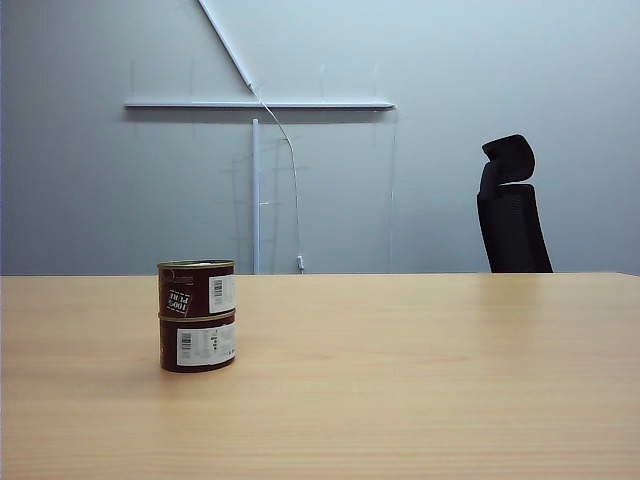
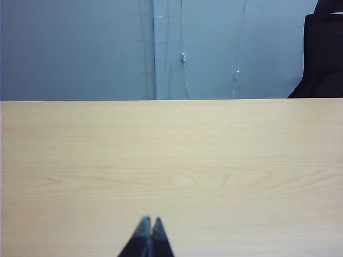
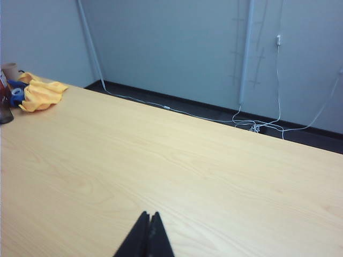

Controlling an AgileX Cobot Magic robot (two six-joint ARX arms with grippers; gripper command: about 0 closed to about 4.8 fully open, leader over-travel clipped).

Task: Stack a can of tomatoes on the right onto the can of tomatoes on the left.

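On table [image 1: 420, 400], upper can [image 1: 196, 289] atop lower can [image 1: 198, 343], left hand [image 2: 149, 220], right hand [image 3: 149, 214] closed

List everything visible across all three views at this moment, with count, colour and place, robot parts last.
tomato cans: two, dark red with white labels, stacked on the left of the table
table: one, light wood, fills the foreground
office chair: one, black, behind the table on the right
yellow cloth: one, at a far table edge, beside small blue and dark items too cut off to identify
wall cables: white, trailing down the grey wall
left gripper: black, shut, empty, over bare table
right gripper: black, shut, empty, over bare table
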